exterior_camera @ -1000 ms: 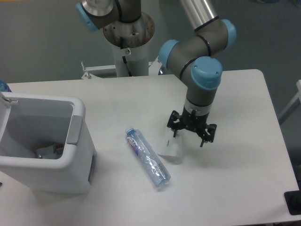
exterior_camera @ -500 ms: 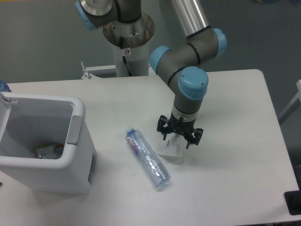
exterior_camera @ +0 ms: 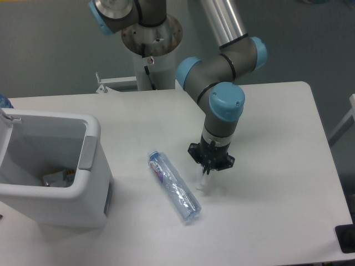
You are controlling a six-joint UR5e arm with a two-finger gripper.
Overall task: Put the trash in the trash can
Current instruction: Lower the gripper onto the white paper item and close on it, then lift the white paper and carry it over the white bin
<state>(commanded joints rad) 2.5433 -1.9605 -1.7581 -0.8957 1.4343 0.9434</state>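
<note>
One white packet (exterior_camera: 203, 182) sits directly beneath the tool (exterior_camera: 209, 164), whose fingers look drawn narrow around its top; the trash can (exterior_camera: 93, 128) lies far left.

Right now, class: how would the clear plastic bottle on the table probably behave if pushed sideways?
The bottle lies on its side on the smooth table, so it would probably roll. It looks empty and uncrushed, so likely light and easily dented.
</note>
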